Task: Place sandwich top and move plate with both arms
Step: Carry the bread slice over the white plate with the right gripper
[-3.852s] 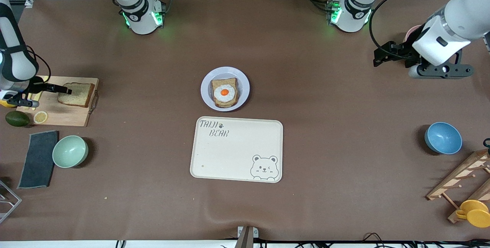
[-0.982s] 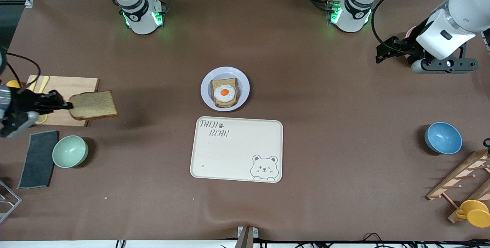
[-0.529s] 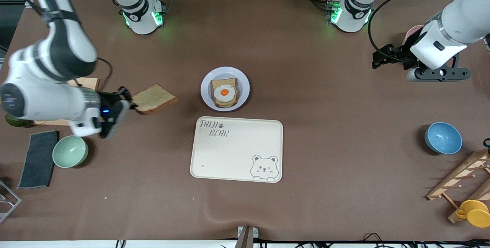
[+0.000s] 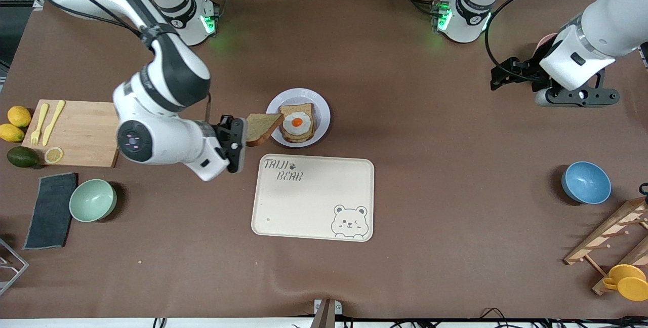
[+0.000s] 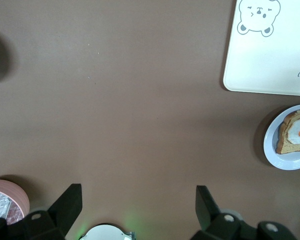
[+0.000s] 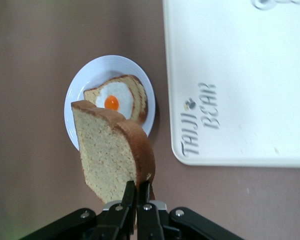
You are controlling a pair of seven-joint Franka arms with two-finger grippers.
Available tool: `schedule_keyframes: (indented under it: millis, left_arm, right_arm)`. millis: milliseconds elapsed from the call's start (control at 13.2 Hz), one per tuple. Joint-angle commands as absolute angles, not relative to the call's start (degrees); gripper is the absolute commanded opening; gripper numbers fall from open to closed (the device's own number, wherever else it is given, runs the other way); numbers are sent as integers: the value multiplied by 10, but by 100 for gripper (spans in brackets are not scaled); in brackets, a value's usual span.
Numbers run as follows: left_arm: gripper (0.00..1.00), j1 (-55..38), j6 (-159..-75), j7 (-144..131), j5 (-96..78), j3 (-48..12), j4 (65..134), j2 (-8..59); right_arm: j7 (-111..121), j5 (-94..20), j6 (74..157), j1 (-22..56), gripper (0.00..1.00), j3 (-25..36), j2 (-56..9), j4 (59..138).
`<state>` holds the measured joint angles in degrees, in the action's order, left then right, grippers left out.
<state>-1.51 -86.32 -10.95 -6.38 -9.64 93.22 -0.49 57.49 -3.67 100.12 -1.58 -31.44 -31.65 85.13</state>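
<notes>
Brown sandwich top (image 4: 262, 126) pinched by right gripper (image 4: 242, 135)

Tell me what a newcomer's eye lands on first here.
The right gripper, jaws shut on the sandwich top, holds it over the rim of the plate, beside the fried egg on its bread. The left gripper waits open over the left arm's end of the table.
</notes>
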Motion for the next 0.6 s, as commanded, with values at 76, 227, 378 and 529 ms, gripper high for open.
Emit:
schedule_keyframes:
  millis: [76,227,378,529]
  left_arm:
    - [100,-9,-862,-113,-75,-98,933,-13]
    - [100,-8,-864,-113,-75,-98,933,-12]
    - [100,-8,-865,-113,-75,-98,933,-11]
    - [100,-8,-865,-114,-75,-98,933,-11]
  right_arm:
    - [592,22,981,70,0,-307,-351,807]
    - [589,22,981,95,0,-307,-366,808]
    - [571,25,982,121,0,-301,-377,812]
    - [562,40,983,149,0,-287,-383,816]
